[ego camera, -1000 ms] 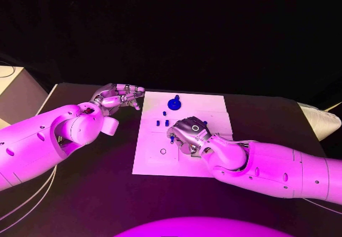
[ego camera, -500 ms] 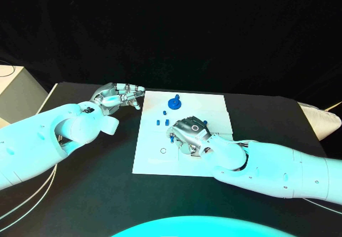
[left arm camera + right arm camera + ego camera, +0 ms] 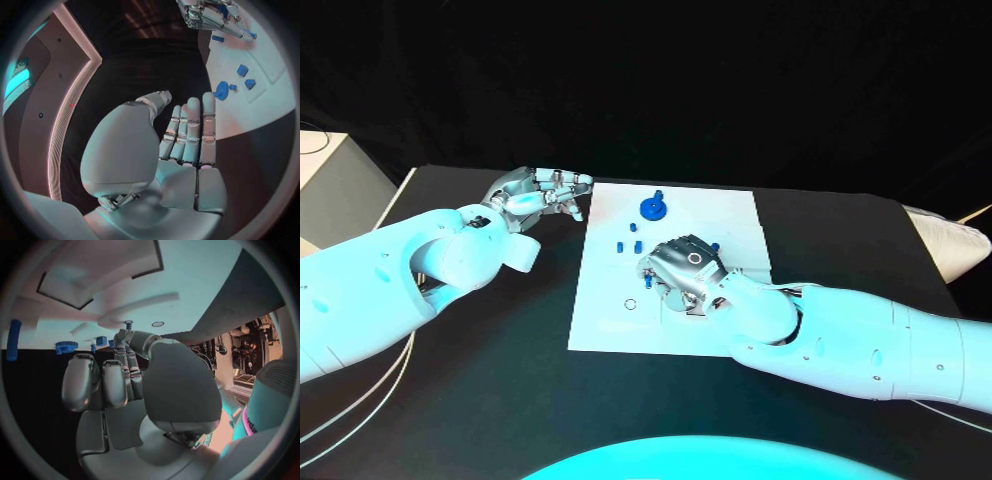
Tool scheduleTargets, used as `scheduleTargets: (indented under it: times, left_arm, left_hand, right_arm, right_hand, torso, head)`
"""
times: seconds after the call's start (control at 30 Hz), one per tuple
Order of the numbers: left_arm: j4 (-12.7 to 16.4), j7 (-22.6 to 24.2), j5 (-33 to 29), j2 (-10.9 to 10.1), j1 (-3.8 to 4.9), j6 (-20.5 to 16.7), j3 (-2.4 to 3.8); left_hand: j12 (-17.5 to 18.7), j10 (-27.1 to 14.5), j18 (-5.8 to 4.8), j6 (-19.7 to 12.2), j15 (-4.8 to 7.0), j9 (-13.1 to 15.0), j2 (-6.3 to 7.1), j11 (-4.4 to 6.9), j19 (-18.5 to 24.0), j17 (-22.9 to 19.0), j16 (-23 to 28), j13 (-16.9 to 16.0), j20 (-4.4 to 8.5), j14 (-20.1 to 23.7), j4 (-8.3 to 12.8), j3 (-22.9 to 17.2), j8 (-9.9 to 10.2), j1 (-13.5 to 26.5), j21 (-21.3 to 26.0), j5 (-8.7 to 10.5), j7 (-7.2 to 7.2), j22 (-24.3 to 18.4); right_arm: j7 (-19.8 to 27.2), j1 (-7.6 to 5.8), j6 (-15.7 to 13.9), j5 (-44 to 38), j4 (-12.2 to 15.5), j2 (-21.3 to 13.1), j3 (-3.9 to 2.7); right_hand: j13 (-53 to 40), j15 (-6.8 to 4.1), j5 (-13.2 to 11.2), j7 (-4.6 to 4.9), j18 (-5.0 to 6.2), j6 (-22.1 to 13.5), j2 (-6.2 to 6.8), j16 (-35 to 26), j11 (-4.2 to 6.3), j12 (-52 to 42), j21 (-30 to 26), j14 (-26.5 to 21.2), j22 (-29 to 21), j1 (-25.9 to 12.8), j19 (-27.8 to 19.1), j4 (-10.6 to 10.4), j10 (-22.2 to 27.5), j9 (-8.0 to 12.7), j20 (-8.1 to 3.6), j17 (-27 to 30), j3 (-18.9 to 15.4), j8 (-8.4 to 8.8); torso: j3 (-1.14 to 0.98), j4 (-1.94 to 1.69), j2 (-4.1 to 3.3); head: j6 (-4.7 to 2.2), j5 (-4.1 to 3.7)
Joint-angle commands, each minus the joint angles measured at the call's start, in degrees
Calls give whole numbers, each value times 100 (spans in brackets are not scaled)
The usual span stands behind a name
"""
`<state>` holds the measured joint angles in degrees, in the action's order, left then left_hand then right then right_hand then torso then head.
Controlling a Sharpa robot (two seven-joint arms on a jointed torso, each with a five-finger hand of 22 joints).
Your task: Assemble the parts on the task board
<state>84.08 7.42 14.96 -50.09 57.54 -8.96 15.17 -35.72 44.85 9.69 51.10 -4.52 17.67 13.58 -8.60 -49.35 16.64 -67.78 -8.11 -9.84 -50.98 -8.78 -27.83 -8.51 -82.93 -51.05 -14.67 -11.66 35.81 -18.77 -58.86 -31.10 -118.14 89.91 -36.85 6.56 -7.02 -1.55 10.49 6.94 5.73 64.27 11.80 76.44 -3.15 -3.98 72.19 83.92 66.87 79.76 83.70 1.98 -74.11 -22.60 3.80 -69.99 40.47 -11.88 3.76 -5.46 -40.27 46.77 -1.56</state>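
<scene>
The white task board (image 3: 625,335) lies in the middle of the black table. At its far end stands a blue gear (image 3: 653,210), with small blue pieces (image 3: 629,246) just nearer. My right hand (image 3: 684,270) hovers over the board's middle, pinching a small blue peg (image 3: 128,324) between thumb and fingertip; that peg (image 3: 648,284) points down at the board. The gear (image 3: 65,346) and a long blue piece (image 3: 12,340) lie beyond its fingers. My left hand (image 3: 540,193) hangs off the board's far left corner, fingers straight and holding nothing (image 3: 187,135); the gear (image 3: 220,90) lies ahead of it.
A round hole (image 3: 630,306) shows in the board on the left side, near the right hand. A pale box (image 3: 329,180) stands past the table's left edge and a white object (image 3: 952,245) past its right edge. Bare black table surrounds the board.
</scene>
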Motion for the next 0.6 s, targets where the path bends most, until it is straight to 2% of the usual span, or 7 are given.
scheduleTargets:
  times: [0.03,0.6]
  left_arm:
    - [14,6,-34,3,2,66,6]
    - [13,-14,-34,-2,2,73,5]
  left_hand:
    - [36,-45,86,2,-1,-8,5,-7,-51,-7,24,9,5,-33,-9,-3,-30,-72,35,-12,-28,-8]
    - [41,-62,86,0,-3,-9,4,-10,-54,-10,29,14,4,-35,-9,0,-31,-75,39,-12,-30,-12]
  right_arm:
    - [6,7,35,-91,5,8,1]
    - [-15,14,76,-128,15,4,5]
  right_hand:
    - [-8,-27,38,7,-109,41,-3,21,13,-12,29,275,8,-52,9,-13,-34,-8,-11,7,27,-20]
    - [-16,-29,36,4,-107,42,0,22,15,-8,26,273,6,-73,3,0,-40,-16,-12,18,38,-26]
  torso:
    - [-2,0,-1]
    - [4,-3,0]
  head:
    - [6,2]
    - [20,-1]
